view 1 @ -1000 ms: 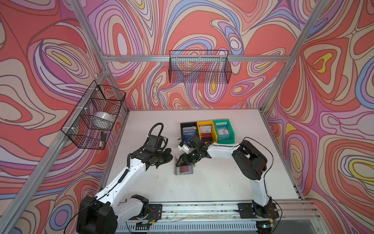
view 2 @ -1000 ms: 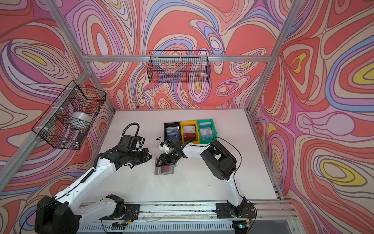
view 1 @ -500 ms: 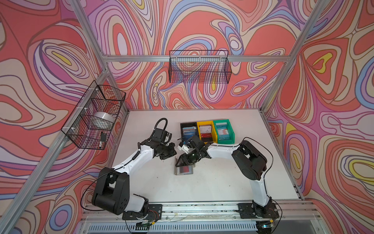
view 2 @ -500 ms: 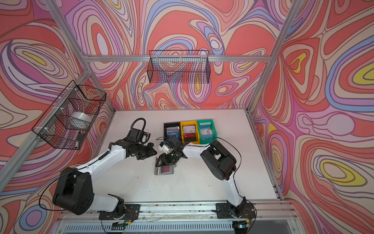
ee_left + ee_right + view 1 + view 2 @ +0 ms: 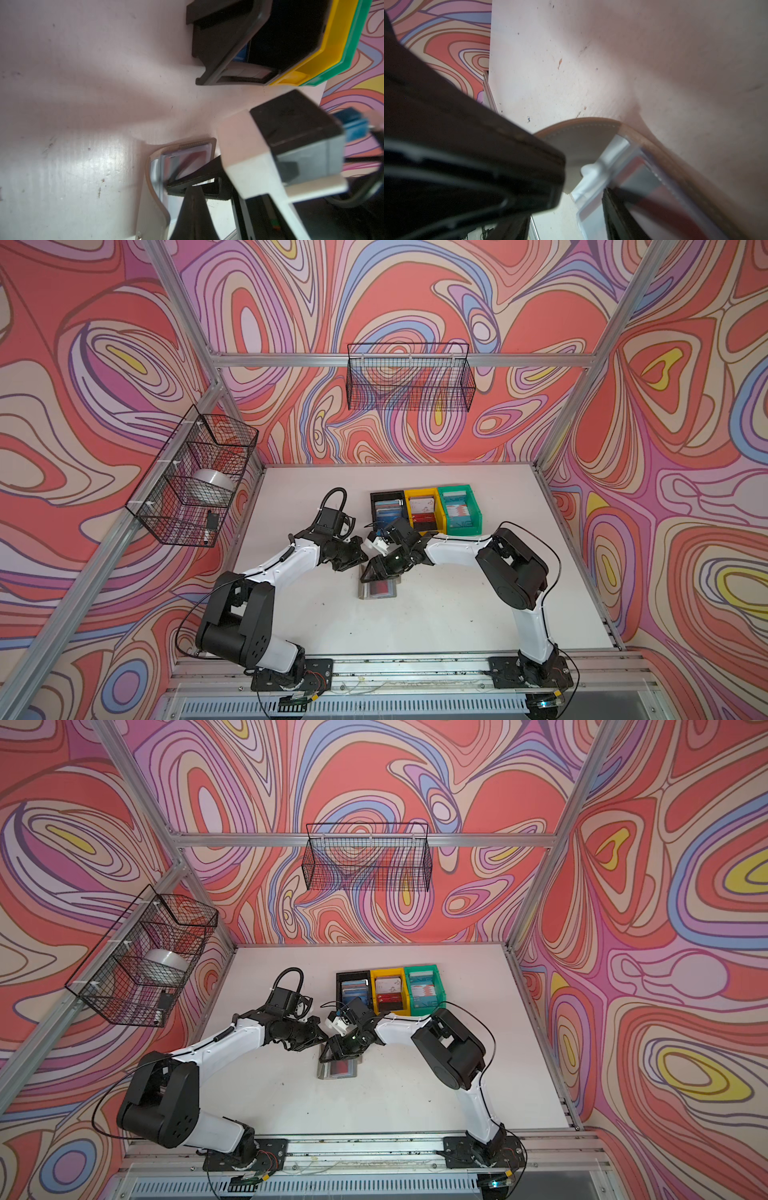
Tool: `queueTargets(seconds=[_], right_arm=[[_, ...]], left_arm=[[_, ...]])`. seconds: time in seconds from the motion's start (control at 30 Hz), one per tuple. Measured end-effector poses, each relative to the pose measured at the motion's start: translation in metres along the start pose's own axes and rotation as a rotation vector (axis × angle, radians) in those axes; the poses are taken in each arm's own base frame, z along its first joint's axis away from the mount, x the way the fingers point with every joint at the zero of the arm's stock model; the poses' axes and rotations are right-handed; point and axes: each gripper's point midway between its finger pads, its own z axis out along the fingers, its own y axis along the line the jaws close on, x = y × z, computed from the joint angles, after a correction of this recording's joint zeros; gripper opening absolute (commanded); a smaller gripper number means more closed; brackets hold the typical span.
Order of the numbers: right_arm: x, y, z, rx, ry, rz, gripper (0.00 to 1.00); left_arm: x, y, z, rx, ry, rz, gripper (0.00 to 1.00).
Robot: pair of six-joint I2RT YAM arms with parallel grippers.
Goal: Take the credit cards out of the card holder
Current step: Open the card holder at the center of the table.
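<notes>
The card holder (image 5: 363, 594) lies open mid-table, a red credit card (image 5: 380, 588) sleeved inside, at the tips of the nearer right gripper (image 5: 374, 568), whose half-open jaws straddle its far edge with no hold confirmed; the left gripper (image 5: 360, 558), shut and empty, sits just beside, with bins (image 5: 424, 510) beyond and bare table (image 5: 436, 614) nearer.

Both top views are bright and sharp, lit from above; soft shadows lie on the table (image 5: 436, 614) around the card holder (image 5: 378, 591). My 2 wrist views are blurred, with glare beside the card holder and my right fingers (image 5: 467, 166) out of focus.
</notes>
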Motion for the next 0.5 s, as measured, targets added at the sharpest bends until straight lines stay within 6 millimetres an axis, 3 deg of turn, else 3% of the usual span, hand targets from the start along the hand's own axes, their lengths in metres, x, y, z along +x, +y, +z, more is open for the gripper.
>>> queueTargets(seconds=[0.5], right_arm=[[0.002,0.000,0.000,-0.015,-0.015,-0.018,0.61]], left_arm=[[0.007,0.027,0.005,-0.097,0.011,-0.005,0.00]])
